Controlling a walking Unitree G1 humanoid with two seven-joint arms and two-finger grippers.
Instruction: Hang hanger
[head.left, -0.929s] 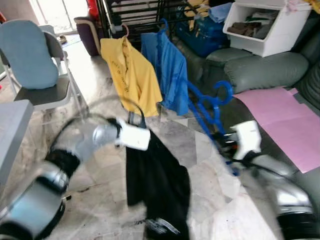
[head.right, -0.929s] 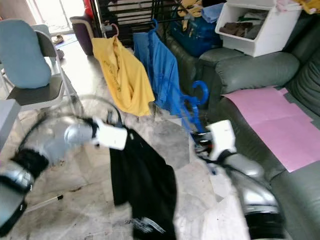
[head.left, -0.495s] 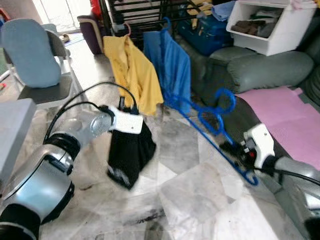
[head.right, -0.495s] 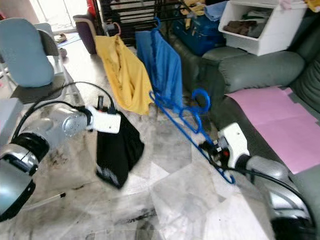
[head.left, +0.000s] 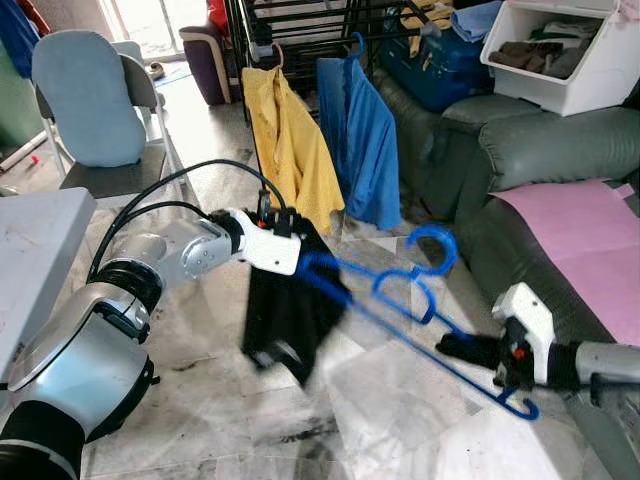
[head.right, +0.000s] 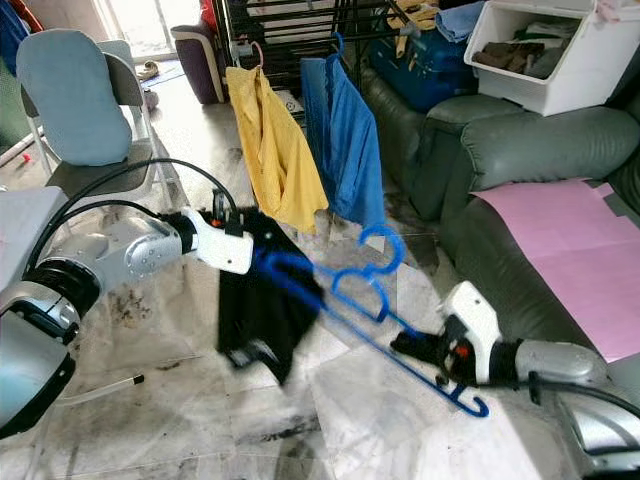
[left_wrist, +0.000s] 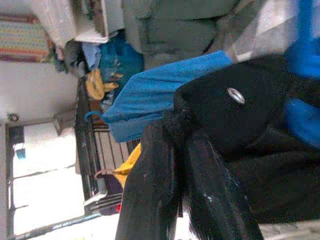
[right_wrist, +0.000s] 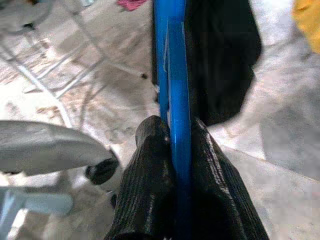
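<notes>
Blue hanger (head.left: 400, 300) is held low over the floor, clamped between the closed fingers (right_wrist: 150, 165) of the right gripper (head.left: 462, 348). Its far end is in front of the black garment (head.left: 285, 315), which is pinched in the left gripper (head.left: 285, 222), jaws together. Yellow shirt (head.left: 290, 150) and blue shirt (head.left: 365, 140) are hung on the rack (head.left: 290, 20) behind.

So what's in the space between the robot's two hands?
The blue hanger bridges it in the left eye view: the right gripper pinches one end, and the other end reaches the black garment held by the left gripper.
</notes>
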